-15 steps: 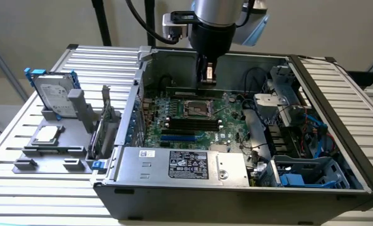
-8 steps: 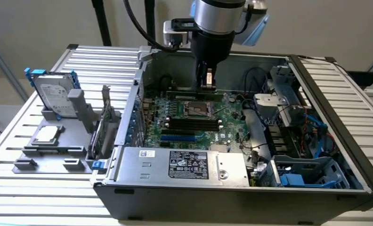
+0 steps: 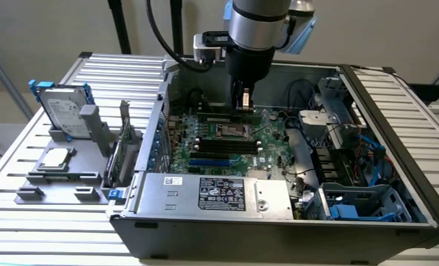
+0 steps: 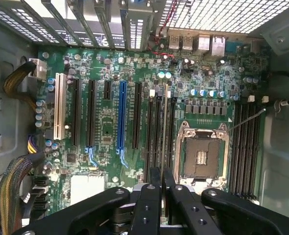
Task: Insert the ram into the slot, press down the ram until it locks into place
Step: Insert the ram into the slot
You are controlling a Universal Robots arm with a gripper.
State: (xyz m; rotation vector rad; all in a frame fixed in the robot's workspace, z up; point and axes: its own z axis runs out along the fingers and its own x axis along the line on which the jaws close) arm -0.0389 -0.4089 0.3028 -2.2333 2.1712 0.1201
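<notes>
Clearance above the long black plastic slots [image 3: 227,145] looks open; my pincer [image 4: 161,174] pinches the thin green ram stick [image 4: 163,127], with a square metal processor socket [image 3: 232,132] at their 12 o'clock, exterior view.

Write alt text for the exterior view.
A robot arm reaches down into an open PC case, its gripper shut on the ram, held on edge over the motherboard beside the CPU socket. A hard drive stands in a grey holder on the slatted table at the exterior view's left.

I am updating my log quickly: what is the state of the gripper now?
Gripper: closed, holding the ram.
</notes>
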